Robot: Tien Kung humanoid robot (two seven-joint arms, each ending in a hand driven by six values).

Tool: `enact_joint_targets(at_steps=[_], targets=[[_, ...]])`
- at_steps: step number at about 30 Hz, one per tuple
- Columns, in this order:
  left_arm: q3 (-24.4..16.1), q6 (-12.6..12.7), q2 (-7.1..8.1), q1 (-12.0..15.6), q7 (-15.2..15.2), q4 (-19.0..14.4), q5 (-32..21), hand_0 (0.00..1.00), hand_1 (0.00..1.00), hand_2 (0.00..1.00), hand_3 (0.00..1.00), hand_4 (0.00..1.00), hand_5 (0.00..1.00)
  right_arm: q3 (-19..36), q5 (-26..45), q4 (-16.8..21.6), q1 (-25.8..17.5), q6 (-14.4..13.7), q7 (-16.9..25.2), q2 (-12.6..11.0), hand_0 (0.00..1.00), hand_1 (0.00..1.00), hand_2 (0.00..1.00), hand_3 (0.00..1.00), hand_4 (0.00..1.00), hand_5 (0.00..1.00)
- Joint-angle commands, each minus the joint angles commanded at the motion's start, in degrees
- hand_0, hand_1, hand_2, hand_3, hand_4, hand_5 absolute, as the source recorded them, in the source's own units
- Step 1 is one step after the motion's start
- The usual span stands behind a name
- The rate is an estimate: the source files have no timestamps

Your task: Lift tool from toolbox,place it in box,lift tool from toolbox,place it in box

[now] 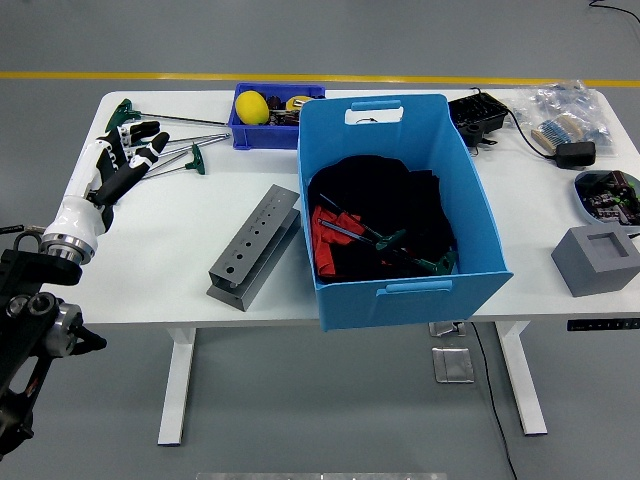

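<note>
1. Head view: the left hand (120, 160) hovered over the counter's (180, 240) far-left part, its fingers (150, 145) loosely spread and holding nothing.
2. Just beyond the fingertips lay green-handled T-wrenches (185, 155), one touching the next, resting on the counter left of the small dark-blue toolbox (262, 122).
3. That toolbox held a yellow ball-like object (251, 105) and some small items too cluttered to identify.
4. The big light-blue box (400, 205) stood right of it, mid-counter, containing black material, a red piece (330, 245) and more green-handled wrenches (400, 250).
5. A grey drilled metal block (255, 245) lay near the box's left wall, between hand and box.
6. On the right sat a grey foam block (597, 260), a bowl (605, 195), a black adapter (575, 153) and bagged parts (565, 110).
</note>
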Motion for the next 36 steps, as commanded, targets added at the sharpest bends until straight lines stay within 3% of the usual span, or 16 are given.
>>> enact_joint_targets(at_steps=[3, 5, 7, 12, 15, 24, 36], targets=[[-3.4, -1.2, -4.18, 4.5, 0.2, -1.5, 4.3, 0.730, 0.751, 0.828, 0.745, 0.854, 0.591, 0.5, -0.5, 0.0, -0.2, -0.1, -0.1, 0.2, 0.614, 0.600, 0.676, 0.553, 0.809, 0.633], [-4.6, -2.1, -5.88, 6.7, 0.1, -2.3, 6.7, 0.730, 0.751, 0.828, 0.745, 0.854, 0.591, 0.9, -1.1, 0.0, -0.3, -0.1, -0.2, 0.3, 0.614, 0.600, 0.676, 0.553, 0.809, 0.633], [-5.1, -3.6, -6.61, 8.5, -0.4, -2.8, 8.1, 0.728, 0.744, 0.827, 0.747, 0.855, 0.609, 1.2, -1.7, 0.0, -0.4, -0.1, -0.4, 0.4, 0.612, 0.599, 0.676, 0.552, 0.807, 0.634], [-6.7, -7.6, -5.24, 9.4, -2.4, -2.7, 7.5, 0.728, 0.744, 0.827, 0.747, 0.855, 0.609, 1.3, -2.3, 0.0, -0.3, 0.0, -0.4, 0.3, 0.612, 0.599, 0.676, 0.552, 0.807, 0.634], [-8.2, -8.7, -4.75, 9.6, -3.4, -2.5, 7.0, 0.736, 0.745, 0.826, 0.768, 0.855, 0.631, 1.2, -2.2, 0.0, -0.1, 0.0, -0.4, 0.3, 0.612, 0.599, 0.675, 0.552, 0.806, 0.634], [-12.4, -8.6, -5.99, 11.8, -4.7, -3.2, 6.1, 0.732, 0.744, 0.828, 0.766, 0.854, 0.634, 1.6, -2.1, 0.0, 0.1, -0.1, -0.3, 0.3, 0.612, 0.599, 0.675, 0.552, 0.805, 0.633], [-11.1, -9.6, -6.03, 11.7, -4.5, -3.4, 4.8, 0.746, 0.746, 0.829, 0.780, 0.856, 0.656, 1.0, -1.5, 0.0, 0.5, -0.1, -0.1, 0.1, 0.611, 0.599, 0.675, 0.553, 0.803, 0.637]])
